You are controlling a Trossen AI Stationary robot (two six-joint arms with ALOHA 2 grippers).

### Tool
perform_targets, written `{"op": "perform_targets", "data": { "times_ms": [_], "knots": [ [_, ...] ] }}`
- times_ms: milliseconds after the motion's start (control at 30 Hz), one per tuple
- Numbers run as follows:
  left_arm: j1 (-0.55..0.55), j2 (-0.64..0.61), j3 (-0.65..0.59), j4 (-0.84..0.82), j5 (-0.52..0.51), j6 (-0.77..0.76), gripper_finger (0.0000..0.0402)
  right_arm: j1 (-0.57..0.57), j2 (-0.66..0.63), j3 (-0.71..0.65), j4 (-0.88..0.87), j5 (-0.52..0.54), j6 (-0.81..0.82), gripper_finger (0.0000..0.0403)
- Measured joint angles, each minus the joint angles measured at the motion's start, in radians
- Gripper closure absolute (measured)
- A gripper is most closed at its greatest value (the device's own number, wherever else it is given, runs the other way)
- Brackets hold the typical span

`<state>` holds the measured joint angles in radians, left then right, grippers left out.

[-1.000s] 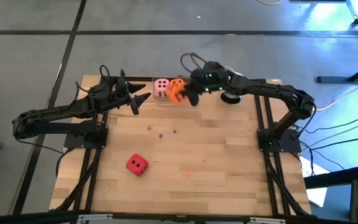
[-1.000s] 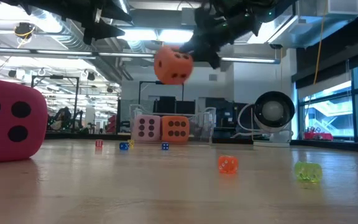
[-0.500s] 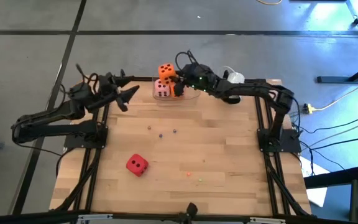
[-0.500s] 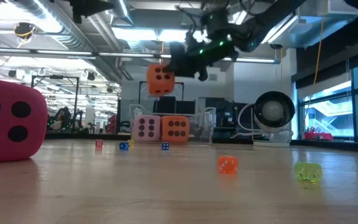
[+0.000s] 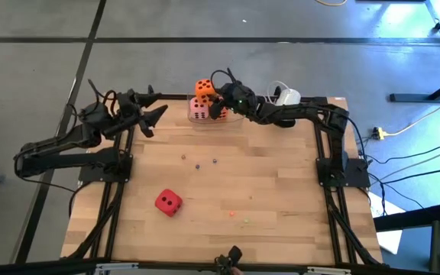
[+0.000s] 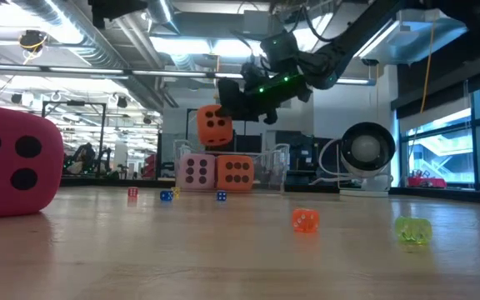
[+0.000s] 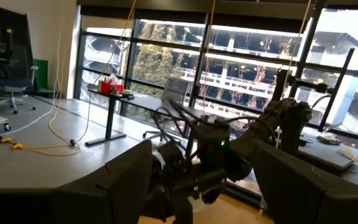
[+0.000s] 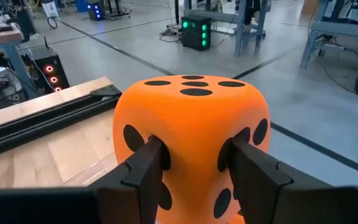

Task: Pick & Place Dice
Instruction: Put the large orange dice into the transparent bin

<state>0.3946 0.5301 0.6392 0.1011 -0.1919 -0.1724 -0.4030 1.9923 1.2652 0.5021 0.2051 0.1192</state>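
Held die [image 5: 203,88] above two dice [image 5: 207,109], far edge.

Landmark red die [image 5: 168,202] | table [image 5: 281,191] right of it open, only tiny dice [image 5: 214,161] scattered | far edge beyond it blocked: pink die [image 5: 198,113] and orange die [image 6: 235,173] side by side, right gripper [image 5: 214,98] hanging its orange die [image 5: 204,88] just above | left gripper [image 5: 153,116] spread wide, left of that cluster
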Motion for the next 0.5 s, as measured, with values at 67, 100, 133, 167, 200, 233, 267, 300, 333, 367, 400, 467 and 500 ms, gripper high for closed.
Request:
{"op": "perform_targets", "data": {
  "times_ms": [67, 100, 133, 167, 200, 233, 267, 300, 333, 367, 400, 467, 500],
  "knots": [
    [0.000, 0.004, 0.000, -0.001, 0.000, 0.000, 0.0133, 0.000, 0.000, 0.000, -0.001, 0.000, 0.003, 0.0240],
    [0.000, 0.005, 0.000, -0.001, 0.000, 0.000, 0.0134, 0.000, 0.000, -0.005, 0.002, 0.000, 0.006, 0.0240],
    [0.000, 0.005, 0.000, -0.001, 0.000, 0.000, 0.0134, 0.003, 0.000, -0.017, 0.019, 0.000, 0.016, 0.0240],
    [0.000, 0.005, 0.000, -0.001, 0.000, 0.000, 0.0134, 0.006, -0.001, -0.034, 0.044, 0.000, 0.029, 0.0240],
    [0.000, 0.005, 0.000, -0.001, 0.000, 0.000, 0.0134, 0.010, -0.001, -0.051, 0.072, 0.000, 0.034, 0.0240],
    [0.000, 0.005, 0.000, -0.001, 0.000, 0.000, 0.0134, 0.015, -0.001, -0.066, 0.096, 0.000, 0.032, 0.0240],
    [0.000, 0.005, 0.000, -0.001, 0.000, 0.000, 0.0134, 0.021, -0.001, -0.074, 0.122, 0.001, 0.018, 0.0240],
    [0.000, 0.005, 0.000, -0.001, 0.000, 0.000, 0.0135, 0.027, -0.001, -0.079, 0.147, 0.008, 0.002, 0.0240],
    [0.000, 0.005, 0.000, -0.001, -0.001, 0.000, 0.0135, 0.033, -0.001, -0.080, 0.164, 0.028, -0.004, 0.0240],
    [0.000, 0.005, 0.000, -0.001, -0.002, 0.000, 0.0135, 0.038, -0.001, -0.080, 0.169, 0.044, -0.004, 0.0240],
    [0.000, 0.005, 0.000, -0.001, -0.006, 0.001, 0.0134, 0.042, 0.002, -0.080, 0.173, 0.055, 0.001, 0.0240],
    [0.000, 0.005, 0.000, -0.001, -0.016, 0.000, 0.0133, 0.048, 0.022, -0.081, 0.210, 0.069, 0.004, 0.0240],
    [0.000, 0.005, 0.000, -0.001, -0.021, 0.000, 0.0132, 0.050, 0.031, -0.083, 0.222, 0.073, 0.004, 0.0240]
  ]
}}
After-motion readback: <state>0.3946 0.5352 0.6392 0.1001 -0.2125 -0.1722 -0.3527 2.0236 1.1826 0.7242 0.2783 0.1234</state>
